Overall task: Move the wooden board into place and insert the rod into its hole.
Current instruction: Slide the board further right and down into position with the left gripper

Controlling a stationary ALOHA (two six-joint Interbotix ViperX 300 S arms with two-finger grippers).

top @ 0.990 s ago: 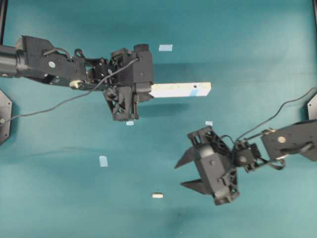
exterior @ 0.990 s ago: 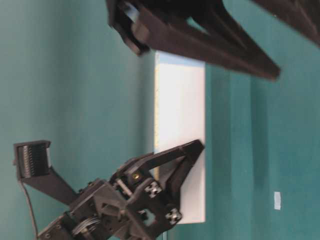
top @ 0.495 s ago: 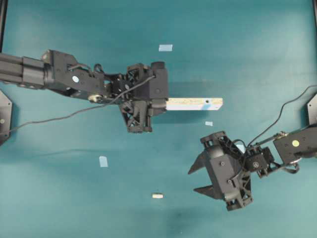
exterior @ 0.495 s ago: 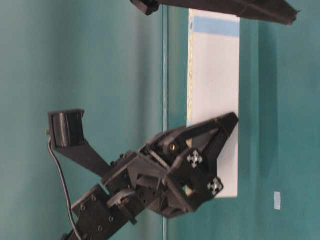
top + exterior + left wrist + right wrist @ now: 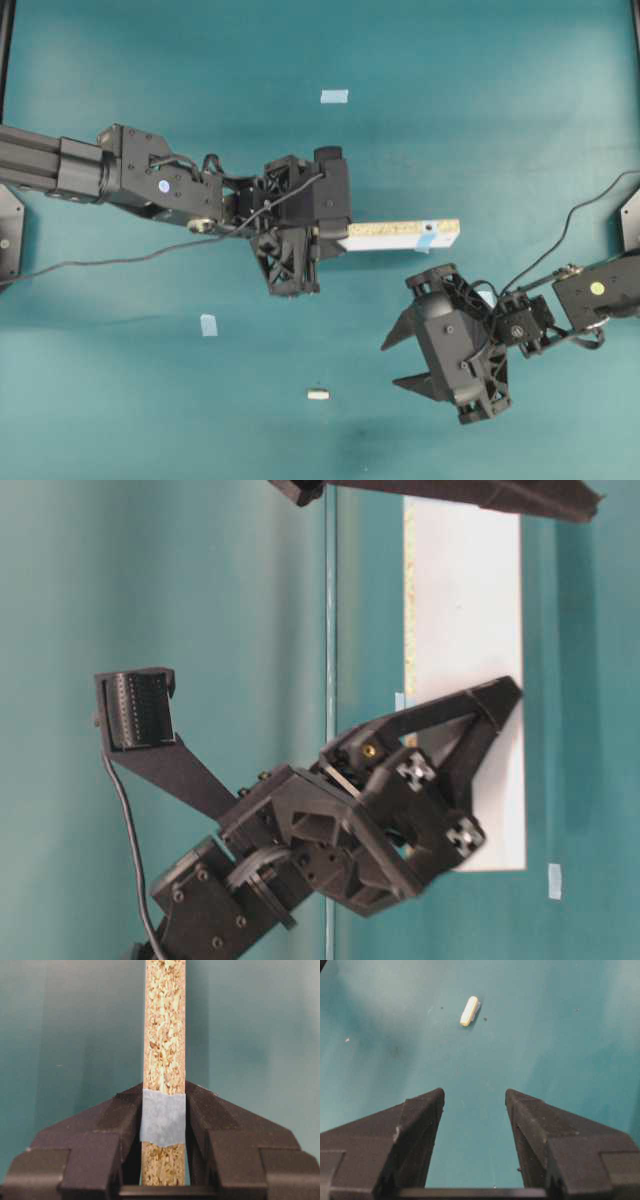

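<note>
The wooden board is held off the teal table, turned so its speckled tan edge faces up, with blue tape near its right end. My left gripper is shut on the board's left end. In the left wrist view the fingers clamp both faces of the board at a blue tape patch, with the gripper shut on it. The rod lies on the table at the front. My right gripper is open and empty, right of the rod. The right wrist view shows the rod ahead of the open gripper.
Pale-blue tape squares lie on the table at the back and at the left front. In the table-level view the board stands behind the right gripper. A cable trails from the left arm.
My left gripper has carried the board to the right and a little toward the front. My right gripper shifted right and slightly frontward, then held nearly still. The rod has not moved.
</note>
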